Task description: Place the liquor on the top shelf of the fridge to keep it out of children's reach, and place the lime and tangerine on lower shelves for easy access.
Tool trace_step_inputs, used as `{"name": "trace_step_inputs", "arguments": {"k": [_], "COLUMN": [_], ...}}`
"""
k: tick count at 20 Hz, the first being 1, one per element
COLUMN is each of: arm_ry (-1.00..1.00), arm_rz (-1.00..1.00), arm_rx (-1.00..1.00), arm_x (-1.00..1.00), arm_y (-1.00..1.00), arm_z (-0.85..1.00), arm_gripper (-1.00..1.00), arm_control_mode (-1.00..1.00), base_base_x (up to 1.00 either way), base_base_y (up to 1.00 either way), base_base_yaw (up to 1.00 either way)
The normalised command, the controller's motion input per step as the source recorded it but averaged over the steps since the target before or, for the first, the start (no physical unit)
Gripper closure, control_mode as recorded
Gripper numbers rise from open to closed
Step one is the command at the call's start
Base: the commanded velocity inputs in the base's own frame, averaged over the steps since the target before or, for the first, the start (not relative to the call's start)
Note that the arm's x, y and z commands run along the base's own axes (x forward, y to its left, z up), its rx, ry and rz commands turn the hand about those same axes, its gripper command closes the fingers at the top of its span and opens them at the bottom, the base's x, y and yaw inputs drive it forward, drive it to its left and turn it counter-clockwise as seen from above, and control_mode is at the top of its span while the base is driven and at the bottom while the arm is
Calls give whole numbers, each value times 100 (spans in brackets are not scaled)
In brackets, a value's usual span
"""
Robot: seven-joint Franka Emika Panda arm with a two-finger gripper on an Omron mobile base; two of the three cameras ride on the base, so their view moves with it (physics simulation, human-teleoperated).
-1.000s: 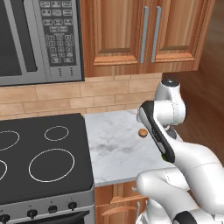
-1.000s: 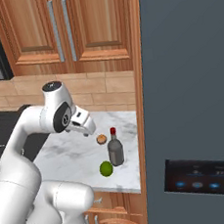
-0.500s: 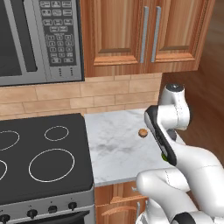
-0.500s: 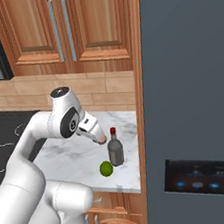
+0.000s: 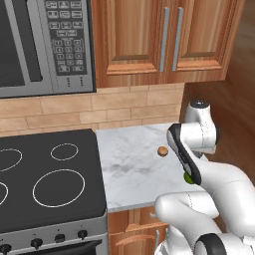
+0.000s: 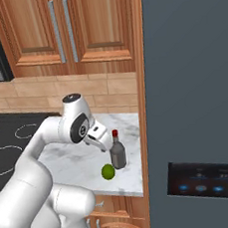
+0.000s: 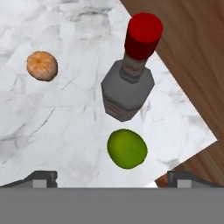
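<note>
The fridge stood shut beside the counter, where the bottle stood upright ahead of the gripper's 2 spread, empty fingers, so closing squarely around its body, clear of the lime just nearer and the tangerine farther aside, looked best.

Both base views flank the marble counter; the hand view looks straight down close over it.

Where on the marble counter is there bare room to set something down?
The wide marble stretch between the stove and the tangerine is bare. The end by the fridge is crowded: bottle and lime stand close together, with the open gripper beside the bottle.
</note>
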Motion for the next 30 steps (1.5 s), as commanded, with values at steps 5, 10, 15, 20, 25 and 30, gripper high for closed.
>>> {"name": "trace_step_inputs", "arguments": {"k": [5, 10, 15, 20, 25, 30], "arm_ry": [4, 3, 8, 10, 8, 7], "arm_rz": [0, 0, 0, 0, 0, 0], "arm_rx": [0, 0, 0, 0, 0, 0], "arm_x": [0, 0, 0, 0, 0, 0], "arm_y": [-8, -9, -13, -14, -10, -2], "arm_z": [-38, -42, -38, -32, -27, -20], "arm_gripper": [-100, -100, -100, -100, -100, -100], "arm_control_mode": [-100, -100, -100, -100, -100, -100], "base_base_x": [0, 0, 0, 0, 0, 0], "base_base_y": [0, 0, 0, 0, 0, 0], "base_base_yaw": [0, 0, 0, 0, 0, 0]}}
